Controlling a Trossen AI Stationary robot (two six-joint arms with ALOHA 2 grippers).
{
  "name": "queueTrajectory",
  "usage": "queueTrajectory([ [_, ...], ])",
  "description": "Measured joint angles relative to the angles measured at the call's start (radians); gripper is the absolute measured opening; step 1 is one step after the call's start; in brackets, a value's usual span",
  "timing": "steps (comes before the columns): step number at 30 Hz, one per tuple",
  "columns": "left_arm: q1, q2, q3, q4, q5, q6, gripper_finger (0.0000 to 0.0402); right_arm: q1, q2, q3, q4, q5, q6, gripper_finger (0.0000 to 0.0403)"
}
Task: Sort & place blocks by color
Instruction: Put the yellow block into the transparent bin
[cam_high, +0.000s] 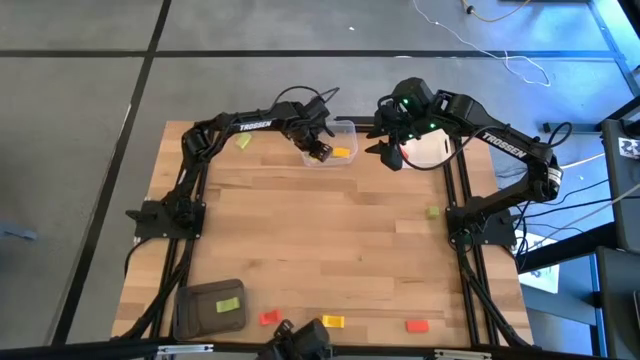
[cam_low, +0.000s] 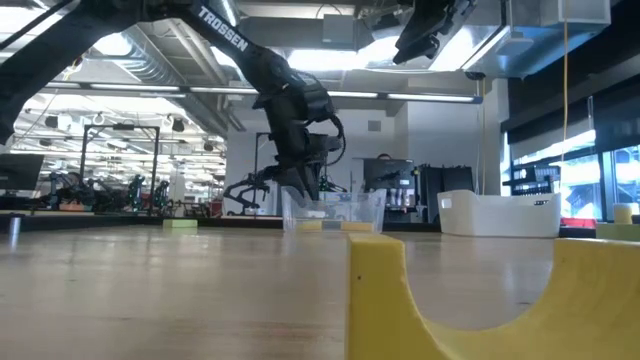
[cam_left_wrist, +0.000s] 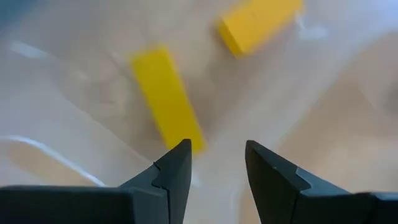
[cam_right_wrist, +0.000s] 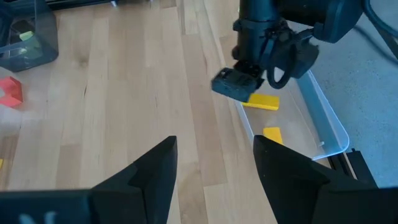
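My left gripper (cam_left_wrist: 217, 155) hangs over the clear bin (cam_high: 338, 140) at the table's far middle, pointing steeply down, its fingers open with nothing between them. Two yellow blocks (cam_left_wrist: 166, 96) (cam_left_wrist: 258, 23) lie flat on the bin's floor below it; they also show in the right wrist view, yellow blocks (cam_right_wrist: 260, 102) (cam_right_wrist: 272, 134). My right gripper (cam_right_wrist: 214, 155) waits open, high above the table beside the white bin (cam_high: 428, 150). Loose on the wood lie green blocks (cam_high: 243, 142) (cam_high: 433, 211), red blocks (cam_high: 269, 317) (cam_high: 417, 325) and a yellow block (cam_high: 332, 321).
A dark grey bin (cam_high: 195, 312) at the near left holds a green block (cam_high: 229, 303). In the low view a yellow block (cam_low: 450, 290) stands close before the camera. Bare wood fills the table's middle.
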Motion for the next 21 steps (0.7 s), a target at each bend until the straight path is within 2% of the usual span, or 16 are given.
queueTrajectory([
  [5, 0.029, -0.007, 0.0, -0.077, 0.229, 0.084, 0.0138, 0.0, 0.0, 0.0, 0.0, 0.0, 0.0, 0.0212],
  [8, 0.027, -0.034, 0.0, -0.137, 0.289, 0.162, 0.0138, 0.0, 0.0, 0.0, 0.0, 0.0, 0.0, 0.0212],
  [14, -0.017, -0.156, 0.0, -0.18, 0.13, 0.291, 0.0138, 0.0, 0.0, 0.0, 0.0, 0.0, 0.0, 0.0212],
  [21, -0.086, -0.342, 0.0, -0.27, -0.005, 0.308, 0.0138, 0.0, 0.0, 0.0, 0.014, 0.0, 0.0, 0.0212],
])
